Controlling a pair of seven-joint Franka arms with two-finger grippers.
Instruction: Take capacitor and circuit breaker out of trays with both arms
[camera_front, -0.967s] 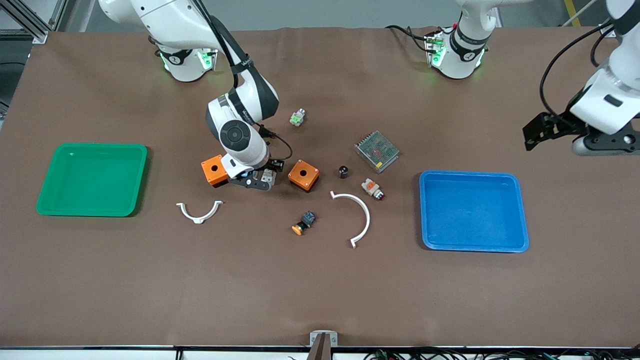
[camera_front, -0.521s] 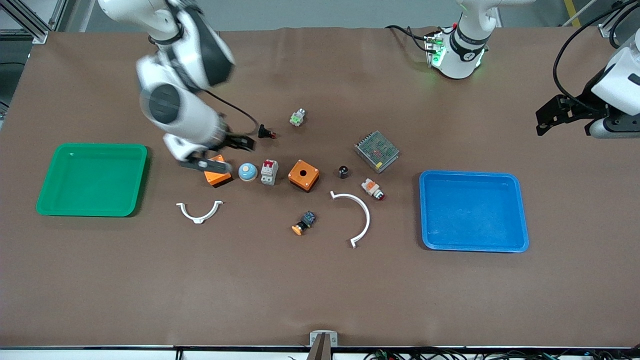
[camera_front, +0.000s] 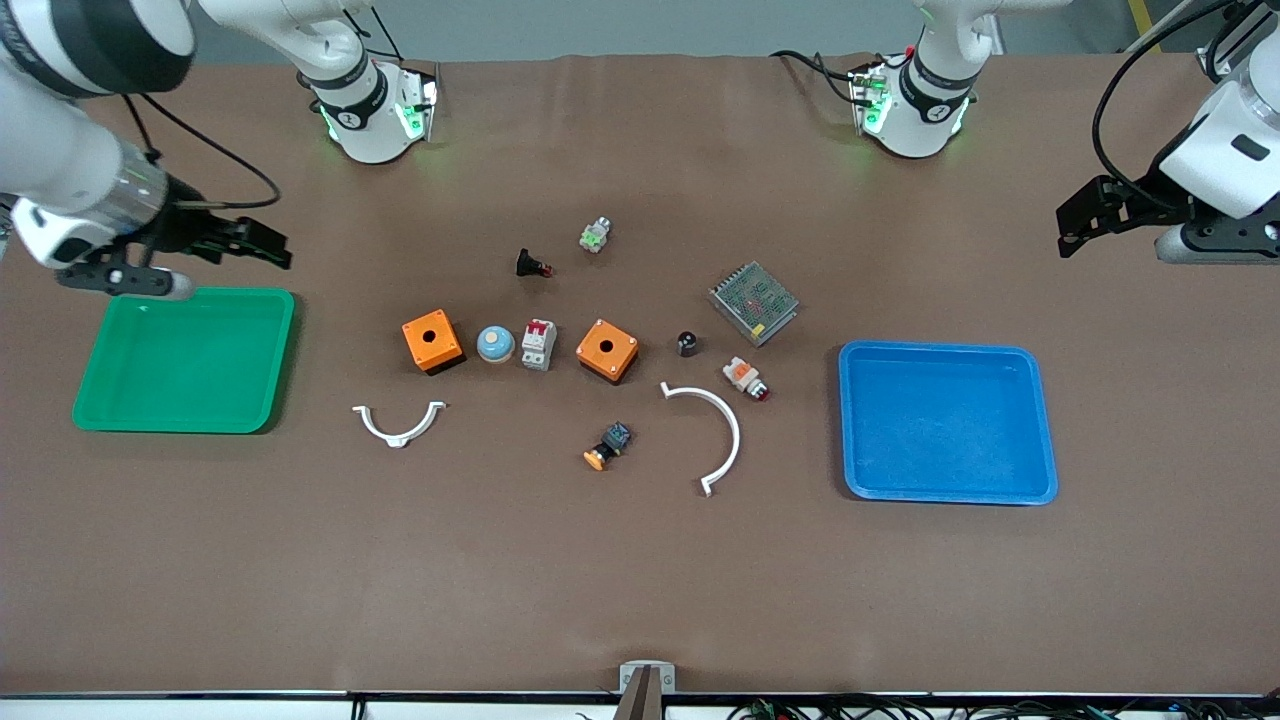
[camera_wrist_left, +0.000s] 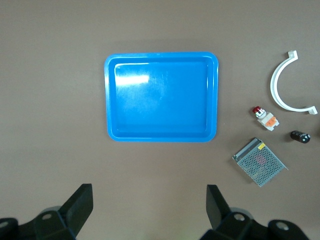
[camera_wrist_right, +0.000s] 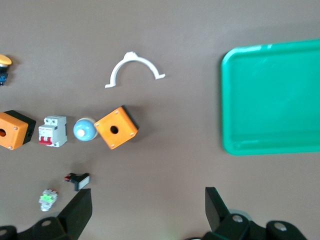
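The capacitor (camera_front: 687, 343) is a tiny black cylinder on the table between an orange box (camera_front: 606, 350) and a metal mesh unit (camera_front: 753, 301); it also shows in the left wrist view (camera_wrist_left: 300, 136). The breaker (camera_front: 538, 344), white-grey with red levers, stands between a blue dome button (camera_front: 495, 343) and that orange box; it also shows in the right wrist view (camera_wrist_right: 52, 131). My right gripper (camera_front: 120, 283) (camera_wrist_right: 148, 202) is open and empty over the table by the green tray's farther edge. My left gripper (camera_front: 1220, 248) (camera_wrist_left: 148, 202) is open and empty over bare table at the left arm's end.
A green tray (camera_front: 185, 360) lies at the right arm's end, a blue tray (camera_front: 945, 420) at the left arm's end. A second orange box (camera_front: 431, 341), two white arcs (camera_front: 398, 422) (camera_front: 715, 430), a black push-button (camera_front: 531, 265) and a white-and-orange button (camera_front: 745, 377) lie around.
My right arm has swung from over the breaker, between the orange boxes, out to the green tray with nothing in it. The breaker stays on the table. My left gripper rose slightly.
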